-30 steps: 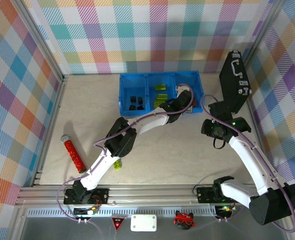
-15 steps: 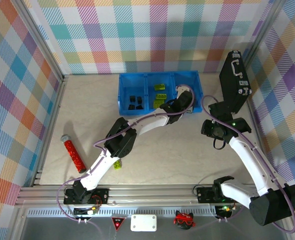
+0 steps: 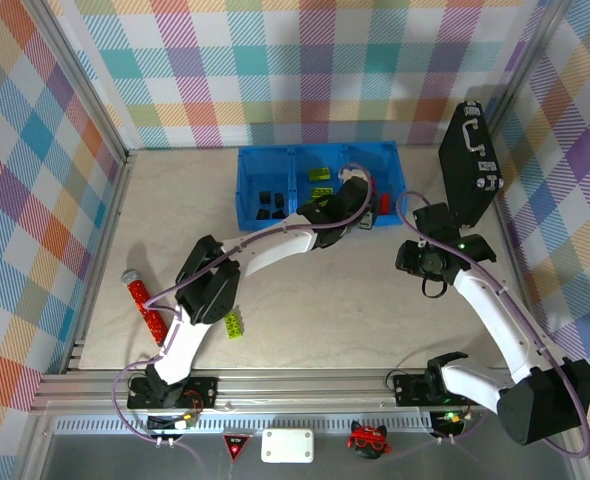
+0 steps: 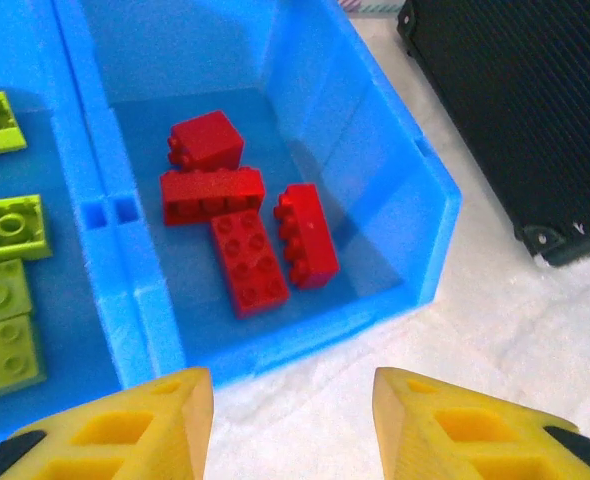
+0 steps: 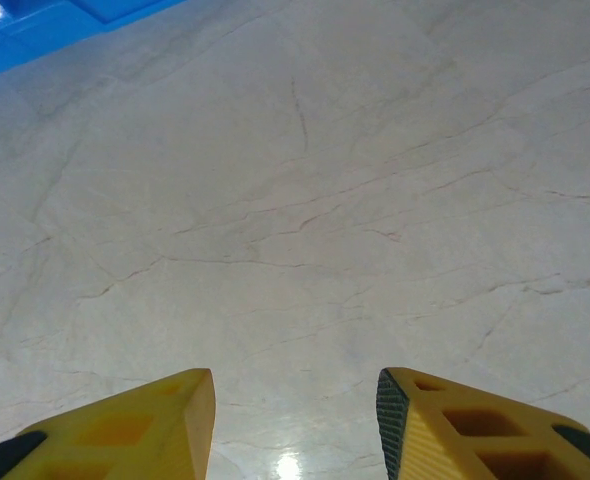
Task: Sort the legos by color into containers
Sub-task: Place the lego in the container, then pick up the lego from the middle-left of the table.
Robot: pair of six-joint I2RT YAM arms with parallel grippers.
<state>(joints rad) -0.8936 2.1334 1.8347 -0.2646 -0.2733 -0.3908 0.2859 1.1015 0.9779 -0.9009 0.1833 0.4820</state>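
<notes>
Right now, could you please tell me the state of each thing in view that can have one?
left gripper, open, empty, hovering at the right bin's front.
right gripper, open, empty, over bare table.
red legos, four lying in the right bin.
lime legos, lying in the middle bin.
black legos, in the left bin.
stray lime lego, loose on the table.
red tube, lying on its side.

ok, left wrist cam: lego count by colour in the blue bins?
Red legos: 4
Lime green legos: 4 in frame, some cut off at the picture's left edge
Total: 8
</notes>
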